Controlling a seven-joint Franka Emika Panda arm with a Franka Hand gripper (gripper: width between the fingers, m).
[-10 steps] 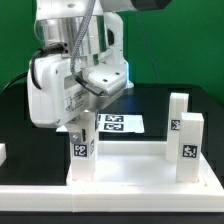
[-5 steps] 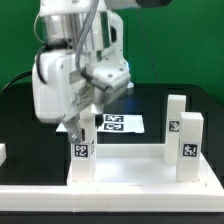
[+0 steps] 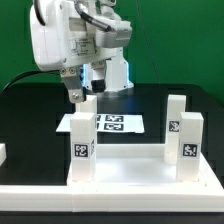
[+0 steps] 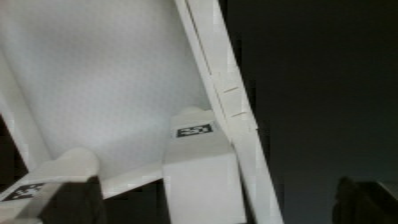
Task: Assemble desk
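The desk tabletop lies upside down near the front, with white square legs standing up from its corners. The left front leg carries a tag, and two more legs stand on the exterior view's right. My gripper hangs open just above the top of the left front leg, holding nothing. In the wrist view the leg with its tag stands between my two dark fingertips, apart from both, on the white tabletop.
The marker board lies flat on the black table behind the desk. A long white rail runs along the front edge. A small white part shows at the exterior view's left edge.
My gripper has opened and let go of the left front leg, then risen off it. The leg stays upright in its corner.
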